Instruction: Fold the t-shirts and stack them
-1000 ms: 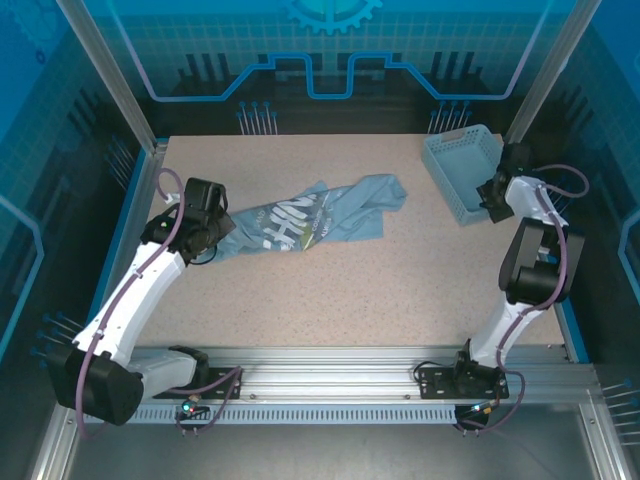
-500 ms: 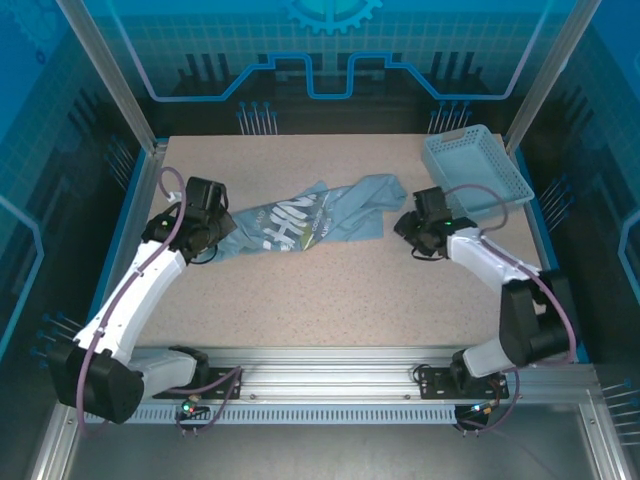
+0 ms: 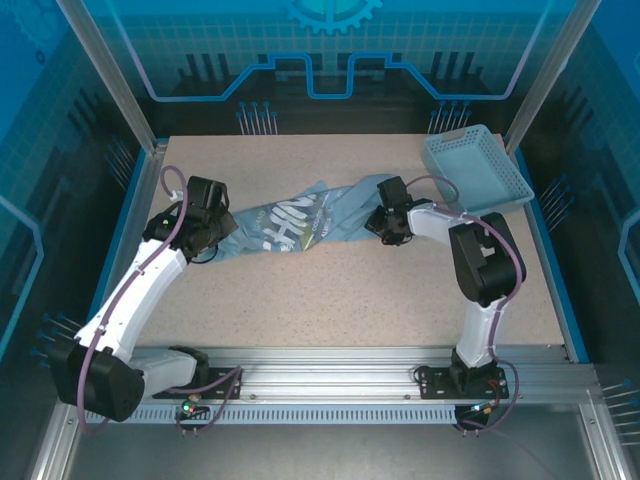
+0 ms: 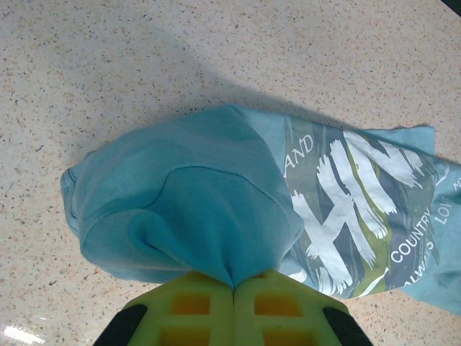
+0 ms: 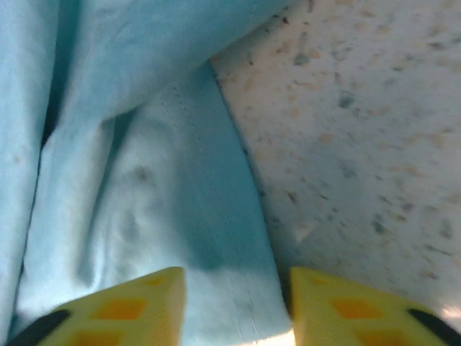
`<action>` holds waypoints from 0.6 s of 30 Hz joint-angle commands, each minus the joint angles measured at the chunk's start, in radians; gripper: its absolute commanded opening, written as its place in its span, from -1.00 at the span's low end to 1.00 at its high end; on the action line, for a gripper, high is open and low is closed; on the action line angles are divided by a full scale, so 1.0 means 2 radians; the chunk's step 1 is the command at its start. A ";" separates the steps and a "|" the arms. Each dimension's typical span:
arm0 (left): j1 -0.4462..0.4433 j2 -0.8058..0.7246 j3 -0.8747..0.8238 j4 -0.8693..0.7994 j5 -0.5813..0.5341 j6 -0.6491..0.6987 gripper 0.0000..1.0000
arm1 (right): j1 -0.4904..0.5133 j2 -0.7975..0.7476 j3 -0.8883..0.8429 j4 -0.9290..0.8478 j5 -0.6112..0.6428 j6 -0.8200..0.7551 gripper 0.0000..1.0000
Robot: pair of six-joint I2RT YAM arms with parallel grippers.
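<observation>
One pale blue t-shirt (image 3: 335, 208) lies crumpled and stretched across the middle of the table, its white lettering facing up. My left gripper (image 3: 224, 230) is at the shirt's left end. In the left wrist view the t-shirt (image 4: 180, 194) bunches into a fold pinched between the shut left gripper (image 4: 234, 288). My right gripper (image 3: 379, 224) is low over the shirt's right end. In the right wrist view the right gripper (image 5: 234, 303) is open, its yellow fingertips (image 5: 162, 299) straddling a stitched hem of the t-shirt (image 5: 144, 144) next to bare table.
A light blue mesh basket (image 3: 477, 172) stands at the back right corner. Metal frame posts and blue walls ring the table (image 3: 330, 290). Speckled tabletop lies open in front of the shirt.
My right arm swung from the basket at the far right over to the shirt's right end, and its jaws narrowed. The basket has turned slightly. The left arm stayed put.
</observation>
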 commanded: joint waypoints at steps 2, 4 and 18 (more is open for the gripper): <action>0.003 -0.012 0.002 0.008 0.011 0.011 -1.00 | 0.012 0.022 0.026 -0.023 -0.012 0.028 -0.57; 0.003 -0.011 0.004 0.010 0.010 0.012 -1.00 | 0.012 0.007 0.024 -0.027 -0.001 0.035 -0.92; 0.031 0.041 0.205 -0.007 0.006 0.023 -1.00 | -0.034 -0.206 0.080 -0.078 0.056 -0.058 -1.00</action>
